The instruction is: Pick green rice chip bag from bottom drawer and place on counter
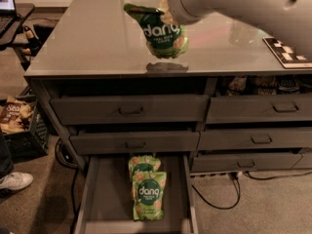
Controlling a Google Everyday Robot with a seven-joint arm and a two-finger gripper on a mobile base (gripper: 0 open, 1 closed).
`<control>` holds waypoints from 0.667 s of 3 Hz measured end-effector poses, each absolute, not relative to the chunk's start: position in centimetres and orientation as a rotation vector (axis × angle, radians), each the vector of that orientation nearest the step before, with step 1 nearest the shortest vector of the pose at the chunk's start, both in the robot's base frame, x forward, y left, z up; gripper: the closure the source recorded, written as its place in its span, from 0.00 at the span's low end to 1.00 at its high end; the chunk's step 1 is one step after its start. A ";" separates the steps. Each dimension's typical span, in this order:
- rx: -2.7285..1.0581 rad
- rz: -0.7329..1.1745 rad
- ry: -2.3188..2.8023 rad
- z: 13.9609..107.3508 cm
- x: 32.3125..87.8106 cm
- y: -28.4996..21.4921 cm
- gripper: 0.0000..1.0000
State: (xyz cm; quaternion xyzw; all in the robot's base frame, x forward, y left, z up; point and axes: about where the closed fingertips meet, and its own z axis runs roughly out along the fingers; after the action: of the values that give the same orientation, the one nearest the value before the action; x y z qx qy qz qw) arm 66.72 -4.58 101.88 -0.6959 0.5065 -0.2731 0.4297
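Observation:
A green rice chip bag (161, 33) hangs in the air over the front part of the counter (92, 38), its shadow on the glossy top just below it. My gripper (163, 6) holds it by the top right corner, at the end of the large white arm (243, 6) coming in from the upper right. Two more green "dang" bags (148, 195) lie in the open bottom drawer (105, 204), one partly over the other.
The two upper left drawers (129, 110) stand slightly open. The top right drawer holds snacks (265, 84). A checkered tag (287, 52) lies on the counter's right. A crate with brown bags (14, 118), a shoe (14, 180) and cables (219, 199) are on the floor.

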 end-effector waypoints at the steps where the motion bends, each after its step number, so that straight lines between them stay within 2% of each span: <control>1: -1.765 -0.725 1.243 103.4 69.1 -4.4 1.00; 2: -1.802 -0.729 1.235 103.2 71.4 -3.6 1.00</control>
State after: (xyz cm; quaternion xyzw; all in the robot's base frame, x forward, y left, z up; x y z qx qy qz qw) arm 71.40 -3.57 103.22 -0.7148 0.4897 -0.2889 0.4071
